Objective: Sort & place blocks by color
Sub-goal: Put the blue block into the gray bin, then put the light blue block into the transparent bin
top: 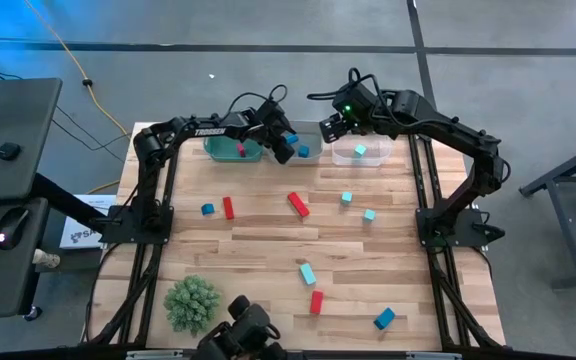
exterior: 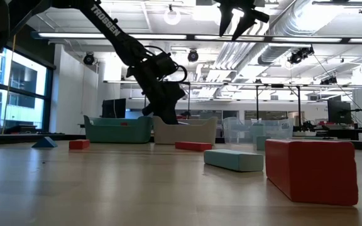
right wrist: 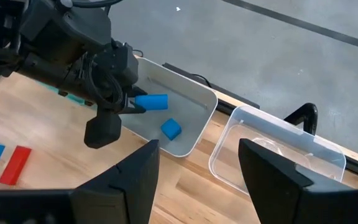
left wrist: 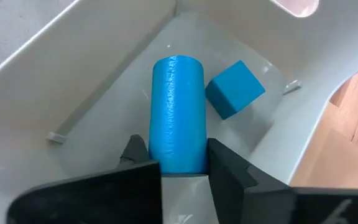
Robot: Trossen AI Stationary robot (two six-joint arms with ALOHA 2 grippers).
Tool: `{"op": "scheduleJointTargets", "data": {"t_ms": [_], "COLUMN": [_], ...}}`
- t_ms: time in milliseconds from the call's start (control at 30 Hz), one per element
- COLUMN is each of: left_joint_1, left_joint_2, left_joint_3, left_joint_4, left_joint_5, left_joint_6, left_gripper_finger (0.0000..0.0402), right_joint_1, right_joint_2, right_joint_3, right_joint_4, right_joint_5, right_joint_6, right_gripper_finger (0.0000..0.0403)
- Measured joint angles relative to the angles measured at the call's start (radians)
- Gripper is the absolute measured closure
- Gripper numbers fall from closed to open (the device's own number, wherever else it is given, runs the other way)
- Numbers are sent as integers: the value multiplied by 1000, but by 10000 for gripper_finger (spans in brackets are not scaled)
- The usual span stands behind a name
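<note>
My left gripper (top: 286, 150) reaches down into the grey middle bin (right wrist: 199, 94) at the table's far edge, shut on a blue cylinder block (left wrist: 178, 99). A blue cube (left wrist: 234, 88) lies on the bin's floor beside it. My right gripper (right wrist: 197, 168) hangs open and raised over the clear bin (top: 346, 158), which holds a light teal block (top: 360, 151). Several red, blue and light teal blocks lie loose on the table, among them a red bar (top: 298, 204) and a teal one (top: 307, 273). My left gripper pinches the cylinder's near end (left wrist: 178, 158) between its two fingers, one on each curved side. The fingers slant down from the table's left and near side and lie along the cylinder. It sticks out past the fingertips (right wrist: 152, 102), roughly level over the bin's inside.
A teal bin (top: 230, 150) stands left of the grey one, with something red in it. A green spiky ball (top: 192, 302) sits at the near left. A red block (exterior: 312, 169) lies close to the low camera. The table's middle has free wood between the scattered blocks.
</note>
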Motion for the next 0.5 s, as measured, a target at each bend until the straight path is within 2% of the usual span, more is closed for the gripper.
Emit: {"op": "scheduleJointTargets", "data": {"t_ms": [267,500], "left_joint_1": [-6,-3], "left_joint_2": [0,0], "left_joint_3": [0,19], "left_joint_4": [-1,-31], "left_joint_5": [2,1], "left_joint_6": [0,0], "left_gripper_finger": [297,270], "right_joint_1": [0,1], "right_joint_2": [0,0], "right_joint_3": [0,0], "right_joint_4": [-35,-95], "right_joint_5": [-15,-172], "right_joint_6": [0,-5], "right_gripper_finger": [194,194]}}
